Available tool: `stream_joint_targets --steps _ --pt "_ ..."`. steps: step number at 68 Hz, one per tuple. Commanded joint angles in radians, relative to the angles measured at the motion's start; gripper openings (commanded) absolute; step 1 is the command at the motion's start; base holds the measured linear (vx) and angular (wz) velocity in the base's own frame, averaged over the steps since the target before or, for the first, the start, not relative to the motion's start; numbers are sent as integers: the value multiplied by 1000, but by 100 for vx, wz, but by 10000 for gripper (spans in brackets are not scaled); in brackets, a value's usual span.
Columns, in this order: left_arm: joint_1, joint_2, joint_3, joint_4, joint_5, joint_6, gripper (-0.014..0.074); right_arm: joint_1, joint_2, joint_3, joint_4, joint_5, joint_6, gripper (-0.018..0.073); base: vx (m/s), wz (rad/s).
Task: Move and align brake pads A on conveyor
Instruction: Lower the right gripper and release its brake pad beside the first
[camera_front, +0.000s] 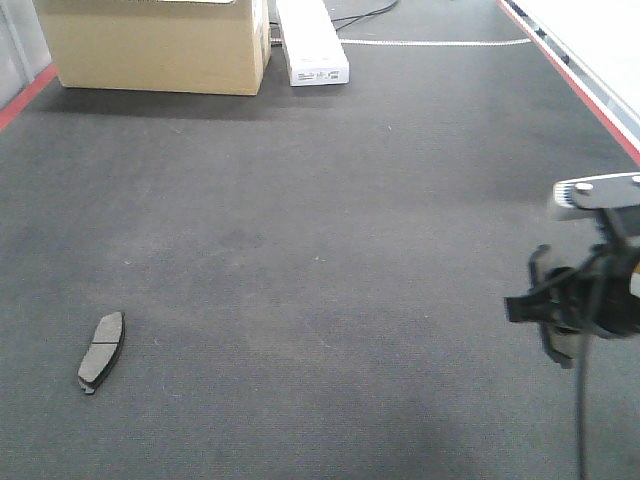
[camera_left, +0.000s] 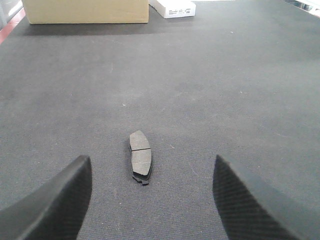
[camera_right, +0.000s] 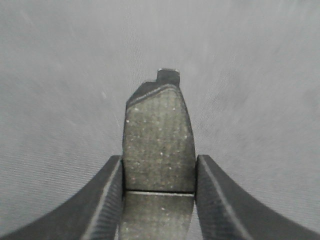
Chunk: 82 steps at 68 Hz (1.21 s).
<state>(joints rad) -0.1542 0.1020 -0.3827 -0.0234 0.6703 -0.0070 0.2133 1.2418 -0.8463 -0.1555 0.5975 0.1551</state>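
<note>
One dark grey brake pad (camera_front: 102, 350) lies flat on the charcoal conveyor (camera_front: 320, 250) at the near left, its groove across the middle. The left wrist view shows the same brake pad (camera_left: 140, 155) ahead of my left gripper (camera_left: 150, 200), which hangs open above the conveyor (camera_left: 200, 90), its fingers (camera_left: 60, 200) wide apart and holding nothing. My right gripper (camera_right: 159, 185) is shut on a second brake pad (camera_right: 159, 140), gripped across its width at the groove and held above the conveyor (camera_right: 60, 75). In the front view the right gripper (camera_front: 560, 310) hangs at the right edge.
A cardboard box (camera_front: 150, 45) and a long white box (camera_front: 312, 42) stand at the conveyor's far end. Red stripes run along the left edge (camera_front: 25, 95) and right edge (camera_front: 585, 90). A white line (camera_front: 435, 42) crosses the belt at the back.
</note>
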Motion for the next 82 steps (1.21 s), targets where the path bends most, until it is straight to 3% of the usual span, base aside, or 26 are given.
stream_joint_targets --steps 1,39,51,69,82 --pt "-6 11 -26 -6 -69 -5 502 -4 87 -93 -9 -41 -11 6 0 0" --pt "-6 11 -26 -6 -69 -5 502 -4 540 -362 -4 121 -60 50 0 0" --pt "-6 11 -26 -6 -69 -5 502 -4 601 -420 -1 146 -61 145 0 0" --pt "-6 11 -26 -6 -69 -5 502 -4 618 -438 1 135 -48 379 0 0" --pt "-6 11 -26 -6 -69 -5 502 -4 546 -439 -5 181 -22 402 0 0"
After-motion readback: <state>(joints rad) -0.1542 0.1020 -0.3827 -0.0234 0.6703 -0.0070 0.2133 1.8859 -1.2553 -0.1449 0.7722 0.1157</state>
